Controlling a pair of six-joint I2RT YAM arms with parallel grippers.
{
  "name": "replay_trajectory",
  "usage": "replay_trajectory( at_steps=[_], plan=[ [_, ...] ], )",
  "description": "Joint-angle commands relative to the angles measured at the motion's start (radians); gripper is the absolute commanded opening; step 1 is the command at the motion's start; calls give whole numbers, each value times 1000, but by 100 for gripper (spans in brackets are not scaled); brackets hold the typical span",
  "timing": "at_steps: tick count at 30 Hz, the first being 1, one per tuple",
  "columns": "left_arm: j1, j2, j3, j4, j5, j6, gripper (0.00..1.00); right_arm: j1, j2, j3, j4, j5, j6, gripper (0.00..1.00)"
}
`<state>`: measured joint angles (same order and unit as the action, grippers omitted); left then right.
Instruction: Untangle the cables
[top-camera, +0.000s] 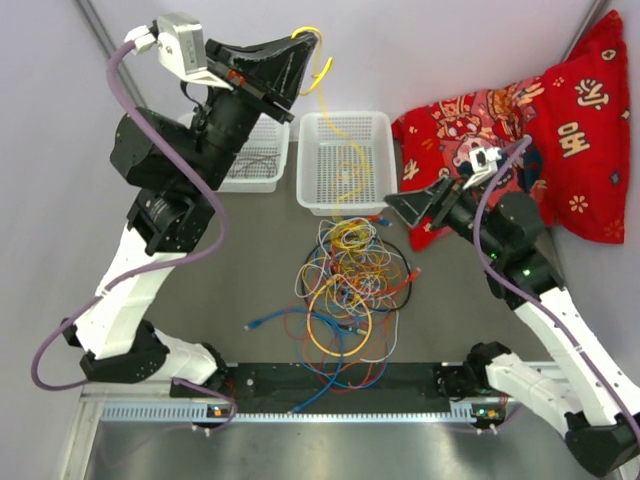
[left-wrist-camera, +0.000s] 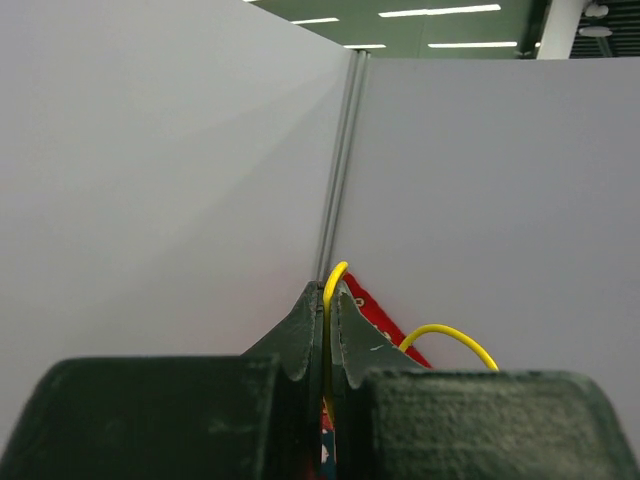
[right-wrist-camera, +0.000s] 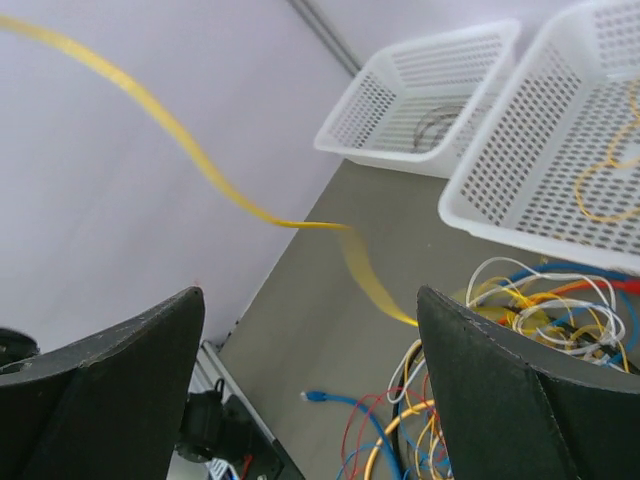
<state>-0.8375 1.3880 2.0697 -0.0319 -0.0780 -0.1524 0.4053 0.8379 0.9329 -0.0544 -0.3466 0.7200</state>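
Colourful cables (top-camera: 345, 285) tangled in loops; yellow cable (right-wrist-camera: 150, 103) aloft.

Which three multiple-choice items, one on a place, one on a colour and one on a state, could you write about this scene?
1. Where does the tangled pile of cables lie?
A. on a chair
B. on the table
C. on the floor

2. Which colour is the cable in the left gripper?
A. blue
B. red
C. yellow

3. How does the right gripper stand?
A. open
B. shut on a blue plug
C. shut on nothing

Key: 1 B, the pile spreads over the grey table top. 2 C, a yellow strand comes out between the closed fingers. 3 A, its fingers stand wide apart and grip nothing.
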Motion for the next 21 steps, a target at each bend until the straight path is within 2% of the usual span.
replay_trajectory(
  at_steps=[1, 8, 12, 15, 21],
  plan=[
    [3, 26, 52, -8, 73, -94, 0, 89, 13, 72, 100, 38, -117, 87],
    [3, 39, 44, -6, 136, -160, 0, 113, 67, 113, 130, 80, -148, 87],
    [3, 37, 43, 0, 159, -193, 0, 112, 99, 126, 96, 191, -194, 82],
    [3, 31, 44, -5, 156, -193, 0, 113, 107, 119, 85, 219, -209, 82],
    [2, 31, 46, -10, 152, -191, 0, 115, 95, 96, 96, 209, -211, 82]
  ],
)
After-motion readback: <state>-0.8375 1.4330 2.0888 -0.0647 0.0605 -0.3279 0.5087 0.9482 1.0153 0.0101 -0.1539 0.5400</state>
